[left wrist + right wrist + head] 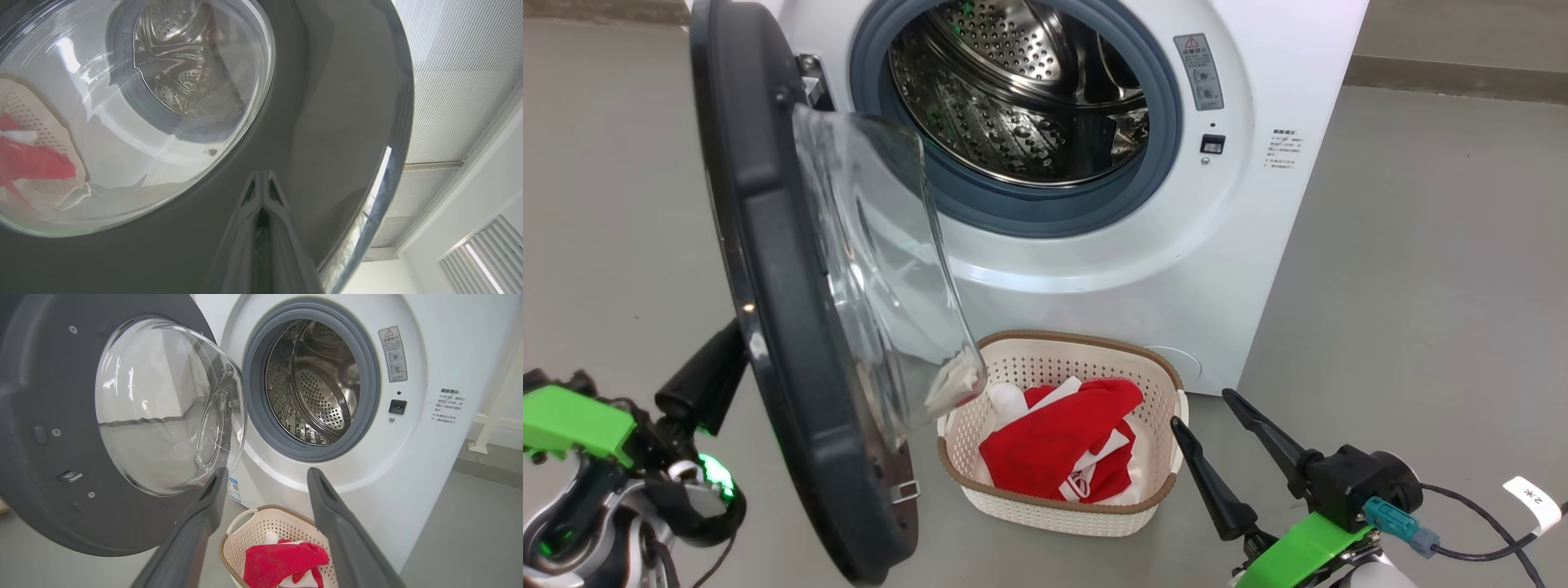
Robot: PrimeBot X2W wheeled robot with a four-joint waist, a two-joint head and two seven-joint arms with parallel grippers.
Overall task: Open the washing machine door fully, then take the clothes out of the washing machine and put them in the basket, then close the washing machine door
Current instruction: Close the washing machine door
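Note:
The washing machine (1258,204) stands with its steel drum (1021,90) showing no clothes. The washing machine door (768,286) hangs open to the left, edge-on to me, its glass bowl bulging over the basket. My left gripper (731,339) is shut behind the door, its tip against the black outer rim (327,102). The basket (1078,336) sits on the floor before the machine, holding the red clothes (1054,449). My right gripper (1202,411) is open just right of the basket, nothing between its fingers (318,490). Below them lie the basket (278,508) and clothes (282,559).
Grey floor (1421,286) spreads to the right of the machine. A cable and a white tag (1531,494) trail from my right wrist. A white rail frame (490,416) stands beyond the machine's right side.

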